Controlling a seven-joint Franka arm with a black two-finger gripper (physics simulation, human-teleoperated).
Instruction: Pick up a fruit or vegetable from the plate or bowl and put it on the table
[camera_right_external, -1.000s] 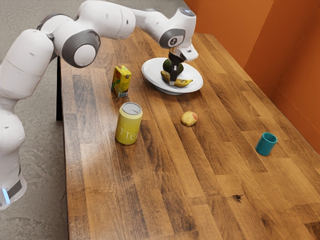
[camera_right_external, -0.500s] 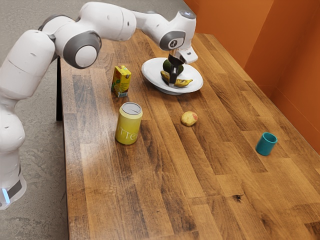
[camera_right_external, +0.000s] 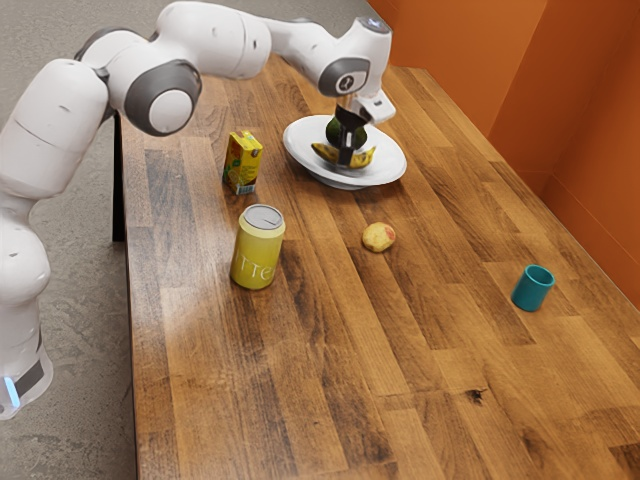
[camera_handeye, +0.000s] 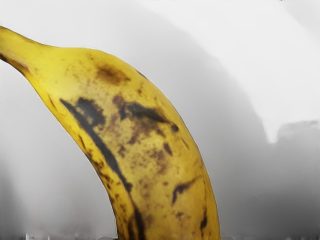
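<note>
Down at the brown-spotted, curved yellow banana (camera_handeye: 145, 125) with the black pincer (camera_right_external: 346, 163), at the far side of the scene, inside the rim of the round white plate (camera_right_external: 388, 152) and near the dark green avocado (camera_right_external: 332, 131). Cannot tell whether open or closed. Probably done with reaching; left to do: lift past the rim, then set down on the brown wooden desk (camera_right_external: 310, 370).

The gripper (camera_right_external: 346, 160) is at the banana (camera_right_external: 326, 153) over the plate (camera_right_external: 391, 162).
</note>
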